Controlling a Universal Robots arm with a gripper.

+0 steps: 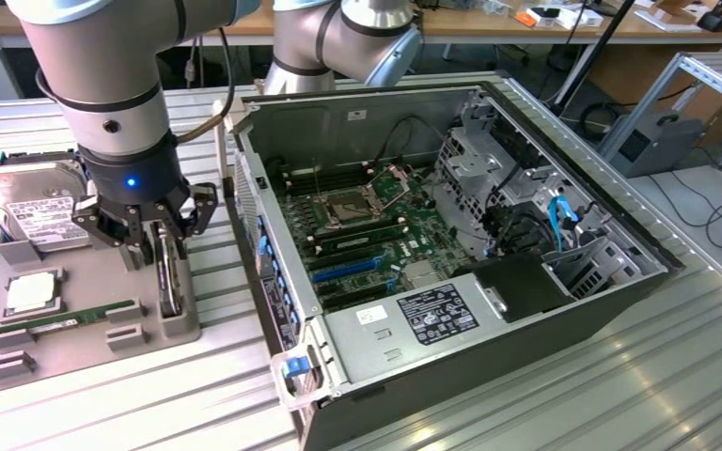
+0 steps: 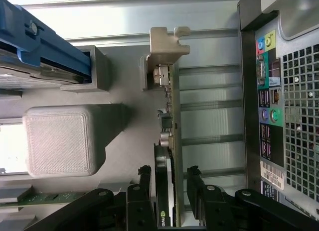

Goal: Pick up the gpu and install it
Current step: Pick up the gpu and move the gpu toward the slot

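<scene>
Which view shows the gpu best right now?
Wrist view: the gpu is seen edge-on along most of its length, bracket end clear, the open claw straddling it. The exterior view shows it standing on edge in the grey holder, its upper part hidden behind the claw.

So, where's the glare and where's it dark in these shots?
Exterior view: the table glares almost white, while the case is darker inside. Wrist view: the gripper is near-black, and a block casts a soft shadow.
</scene>
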